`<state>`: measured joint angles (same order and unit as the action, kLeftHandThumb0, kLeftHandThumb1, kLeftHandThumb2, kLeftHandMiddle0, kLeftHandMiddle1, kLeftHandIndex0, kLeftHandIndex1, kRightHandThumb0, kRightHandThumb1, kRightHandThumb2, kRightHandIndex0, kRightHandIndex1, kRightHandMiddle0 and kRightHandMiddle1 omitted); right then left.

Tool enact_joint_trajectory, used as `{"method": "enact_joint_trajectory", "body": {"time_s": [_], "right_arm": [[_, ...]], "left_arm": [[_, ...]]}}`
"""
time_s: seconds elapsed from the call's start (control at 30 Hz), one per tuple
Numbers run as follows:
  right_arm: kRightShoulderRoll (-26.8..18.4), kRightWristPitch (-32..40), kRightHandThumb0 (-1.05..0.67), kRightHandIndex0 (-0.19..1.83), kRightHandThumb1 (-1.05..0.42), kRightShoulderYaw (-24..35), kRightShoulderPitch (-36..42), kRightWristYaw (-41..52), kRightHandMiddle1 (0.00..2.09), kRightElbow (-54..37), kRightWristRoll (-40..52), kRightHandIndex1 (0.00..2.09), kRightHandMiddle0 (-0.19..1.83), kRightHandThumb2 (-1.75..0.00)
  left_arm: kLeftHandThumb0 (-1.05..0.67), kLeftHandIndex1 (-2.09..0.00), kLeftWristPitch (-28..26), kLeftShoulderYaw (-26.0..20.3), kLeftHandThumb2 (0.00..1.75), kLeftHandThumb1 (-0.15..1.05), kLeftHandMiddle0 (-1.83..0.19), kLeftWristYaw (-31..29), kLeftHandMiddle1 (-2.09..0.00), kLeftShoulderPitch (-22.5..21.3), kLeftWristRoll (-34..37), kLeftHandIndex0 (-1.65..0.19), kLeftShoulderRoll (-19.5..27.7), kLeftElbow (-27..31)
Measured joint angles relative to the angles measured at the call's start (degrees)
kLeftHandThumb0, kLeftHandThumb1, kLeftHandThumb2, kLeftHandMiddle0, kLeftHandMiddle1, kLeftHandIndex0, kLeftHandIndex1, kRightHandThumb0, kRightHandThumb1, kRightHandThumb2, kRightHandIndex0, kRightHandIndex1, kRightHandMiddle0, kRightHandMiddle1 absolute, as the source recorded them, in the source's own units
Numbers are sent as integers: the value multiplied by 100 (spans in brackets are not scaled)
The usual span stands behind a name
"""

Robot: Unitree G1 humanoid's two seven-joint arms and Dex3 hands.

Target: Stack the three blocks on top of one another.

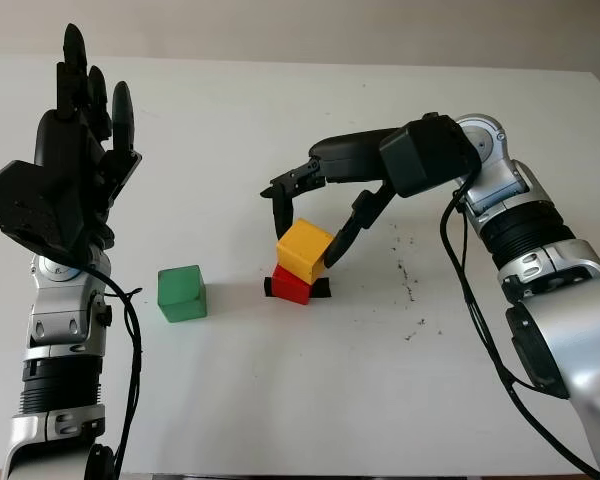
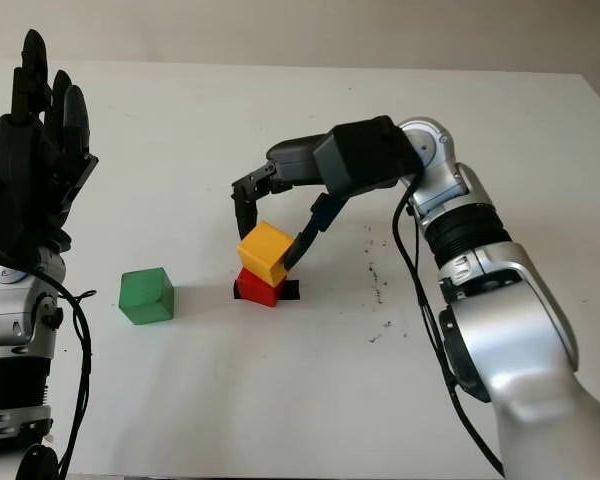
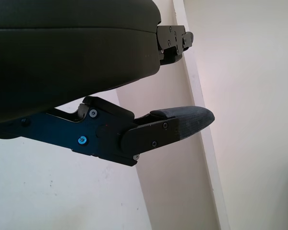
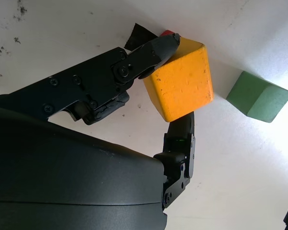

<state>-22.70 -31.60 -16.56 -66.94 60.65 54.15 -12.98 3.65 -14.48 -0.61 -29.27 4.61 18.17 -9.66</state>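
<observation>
Placing the yellow block (image 1: 305, 250) on the red block (image 1: 290, 285) is the step in hand, near the middle of the worktop (image 1: 310, 400). Your right hand (image 1: 305, 215) is clamped on the yellow block, which sits tilted and skewed on the red one. Square it before you release. The green block (image 1: 182, 293) stands apart, toward the worktop's left edge, and goes on last. Your left hand (image 1: 70, 170) is open, raised above the left edge
</observation>
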Motion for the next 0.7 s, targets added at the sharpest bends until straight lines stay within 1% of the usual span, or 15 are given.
{"method": "enact_joint_trajectory", "body": {"time_s": [0.7], "right_arm": [[50, 11, -46, 19, -94, -58, -14, -64, 146, 5, -45, 6, 44, -5]], "left_arm": [[-62, -5, -24, 0, 63, 105, 6, 2, -5, 1, -5, 12, 0, 1]]}}
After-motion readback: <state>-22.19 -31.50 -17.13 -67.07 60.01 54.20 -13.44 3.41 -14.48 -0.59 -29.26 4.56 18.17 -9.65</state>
